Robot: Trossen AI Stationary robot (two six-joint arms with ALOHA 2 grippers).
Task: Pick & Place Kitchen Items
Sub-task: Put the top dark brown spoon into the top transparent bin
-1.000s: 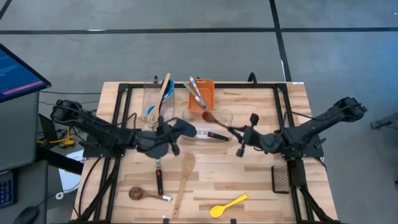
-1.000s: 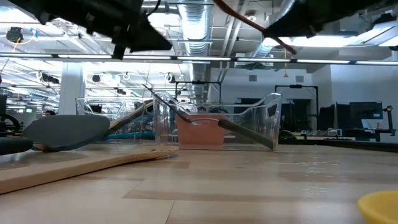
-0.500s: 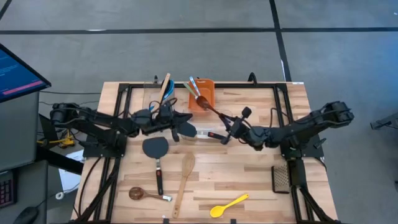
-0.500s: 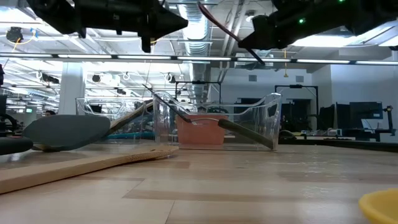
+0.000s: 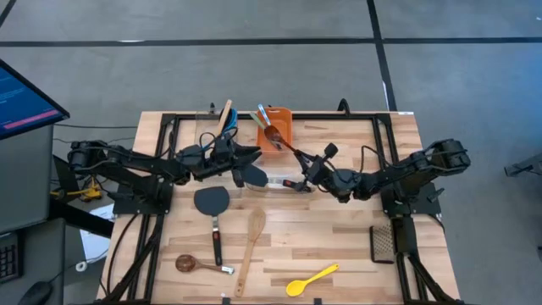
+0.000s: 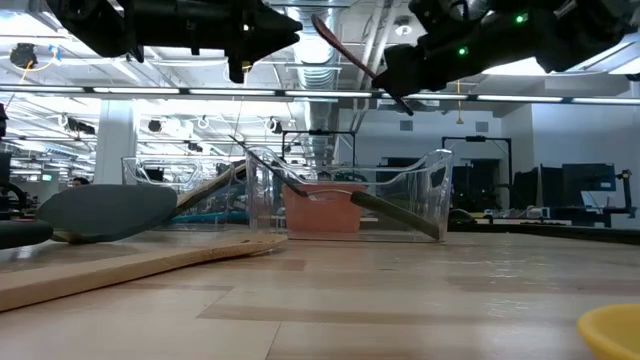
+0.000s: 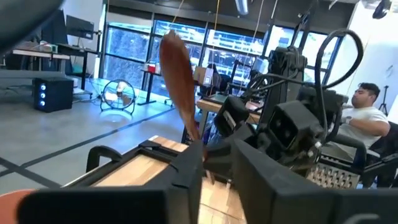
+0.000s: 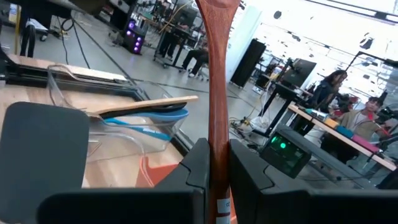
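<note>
My right gripper (image 5: 306, 169) is shut on a reddish-brown wooden spoon (image 5: 284, 146). The spoon's bowl (image 5: 269, 134) hangs over the orange bin (image 5: 283, 135). My left gripper (image 5: 252, 156) hovers level above the clear tubs, its fingers a little apart with nothing between them (image 7: 216, 158). It faces the right gripper and the spoon (image 7: 177, 74). A black turner (image 5: 212, 202) lies flat on the table below the left arm. A wooden spatula (image 5: 251, 241), a brown spoon (image 5: 190, 264) and a yellow spoon (image 5: 312, 277) lie near the front edge. My right gripper pinches the spoon's handle (image 8: 217, 134) between its two fingers, which come level from the table's right side. The spoon is lifted clear. It slants up and away from the fingers toward the far left (image 6: 345, 50), bowl end highest.
A clear tub (image 5: 208, 140) at the back left holds blue and wooden utensils. A second clear tub (image 5: 298, 161) holds a black-and-red utensil (image 5: 293, 183). The orange bin holds several utensils. A metal grater lies at the right. Black frame rails border the table.
My right gripper has moved toward the table's left and a little down, carrying the spoon; its bowl now stands over the orange bin. My left gripper has swung from above the black turner toward the far edge and risen. The turner has stayed where it lay.
</note>
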